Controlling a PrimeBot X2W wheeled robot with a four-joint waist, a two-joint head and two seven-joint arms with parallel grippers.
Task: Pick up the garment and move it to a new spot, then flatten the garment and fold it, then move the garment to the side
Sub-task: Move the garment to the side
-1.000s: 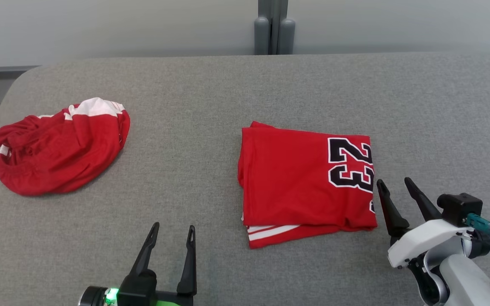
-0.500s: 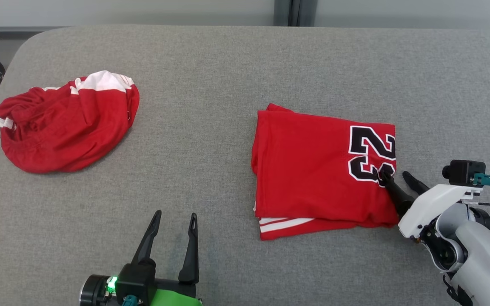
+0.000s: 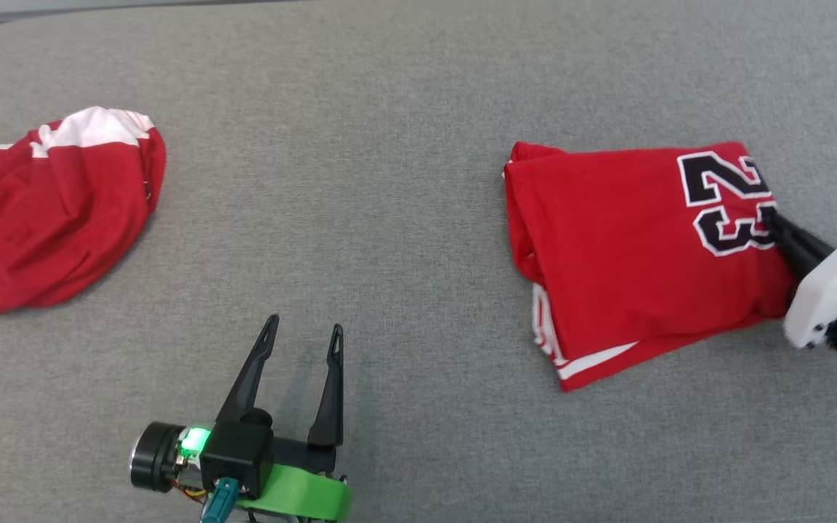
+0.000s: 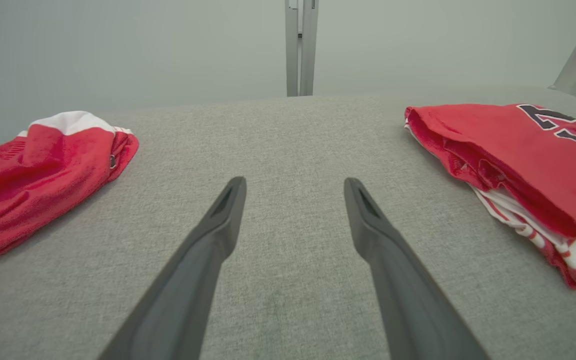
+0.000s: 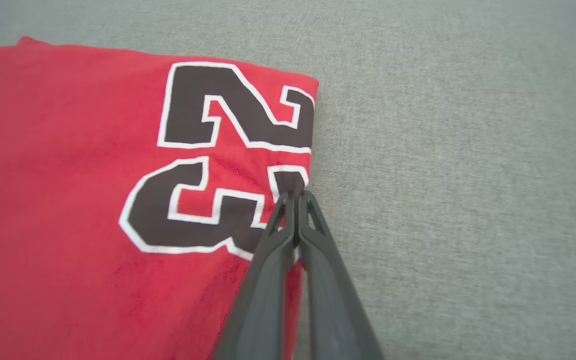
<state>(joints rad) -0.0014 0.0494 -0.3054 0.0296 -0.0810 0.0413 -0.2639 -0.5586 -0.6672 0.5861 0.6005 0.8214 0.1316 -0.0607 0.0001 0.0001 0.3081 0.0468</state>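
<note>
Presently: folded garment (image 3: 629,247) (numeral 23 (image 5: 188,105) up), edge pinched in right claw (image 5: 295,195), evidently for dragging it sideways across desk (image 3: 404,145); left claw (image 3: 304,325) spread wide, empty, idle.

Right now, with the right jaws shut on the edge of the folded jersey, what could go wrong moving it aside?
1. The right gripper pinches the folded red jersey at one edge only, by the number 23; dragging may peel the top layer and open the fold.
2. The white-striped hem pokes out underneath, so layers could slide further apart.
</note>
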